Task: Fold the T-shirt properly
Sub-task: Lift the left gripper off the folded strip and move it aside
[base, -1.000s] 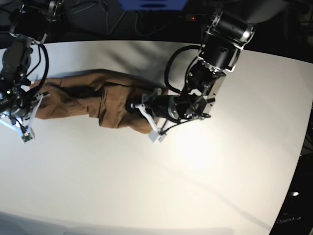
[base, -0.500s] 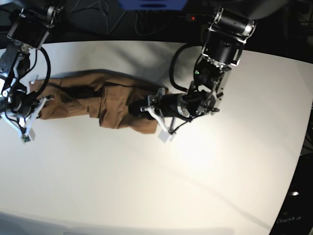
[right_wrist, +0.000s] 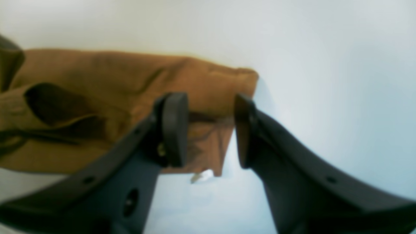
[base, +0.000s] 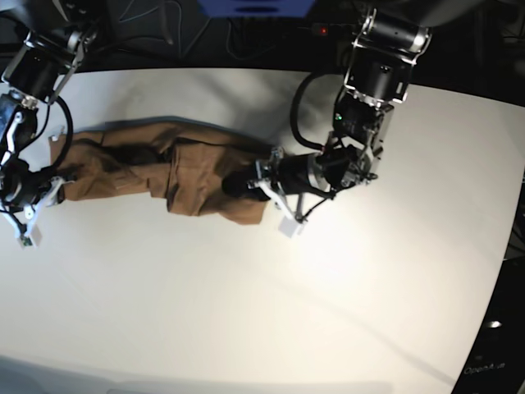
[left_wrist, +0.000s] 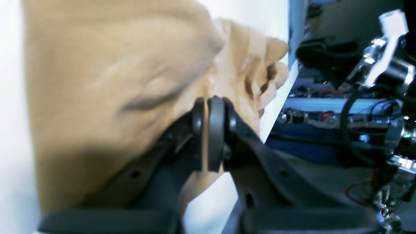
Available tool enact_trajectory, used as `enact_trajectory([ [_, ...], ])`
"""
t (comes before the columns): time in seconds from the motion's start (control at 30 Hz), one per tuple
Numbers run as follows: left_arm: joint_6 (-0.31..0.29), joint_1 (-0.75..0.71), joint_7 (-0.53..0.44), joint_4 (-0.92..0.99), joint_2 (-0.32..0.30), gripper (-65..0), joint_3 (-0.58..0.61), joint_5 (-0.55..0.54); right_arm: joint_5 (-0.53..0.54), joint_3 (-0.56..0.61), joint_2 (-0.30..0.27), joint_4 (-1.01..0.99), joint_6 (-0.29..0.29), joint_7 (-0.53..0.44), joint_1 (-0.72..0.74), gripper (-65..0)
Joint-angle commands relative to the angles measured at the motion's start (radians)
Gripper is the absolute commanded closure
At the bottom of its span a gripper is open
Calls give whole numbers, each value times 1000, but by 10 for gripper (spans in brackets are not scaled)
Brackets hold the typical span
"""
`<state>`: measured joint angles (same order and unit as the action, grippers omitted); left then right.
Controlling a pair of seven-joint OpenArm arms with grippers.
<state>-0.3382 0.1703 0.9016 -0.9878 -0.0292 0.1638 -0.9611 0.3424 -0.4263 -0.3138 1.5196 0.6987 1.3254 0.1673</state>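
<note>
Since a second earlier, the T-shirt (base: 176,172) had barely shifted, its long axis lying nine-to-three on the table (base: 344,312). Left gripper (base: 250,184) pinched its three-o'clock end; right gripper (right_wrist: 211,130) had spread, hem just beyond.

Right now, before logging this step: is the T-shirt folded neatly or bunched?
Bunched: the T-shirt lies in a long, wrinkled, uneven strip on the table, not a tidy rectangle.
</note>
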Motion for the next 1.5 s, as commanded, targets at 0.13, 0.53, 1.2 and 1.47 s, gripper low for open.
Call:
enact_trajectory([
  [0.13, 126, -64, 44, 42, -71, -22, -57, 144, 7, -6, -48, -37, -1, -24, 28, -248],
  [0.53, 126, -107, 126, -124, -81, -22, -120, 146, 7, -85, -117, -297, -1, -70, 110, -309],
  [1.2, 126, -101, 218, -259, -82, -22, -172, 144, 1, -29, -115, -297, -1, -71, 102, -310],
  [1.47, 126, -88, 333, -411, -73, -22, -293, 144, -1, 91, -149, -228, -1, -73, 107, -306],
])
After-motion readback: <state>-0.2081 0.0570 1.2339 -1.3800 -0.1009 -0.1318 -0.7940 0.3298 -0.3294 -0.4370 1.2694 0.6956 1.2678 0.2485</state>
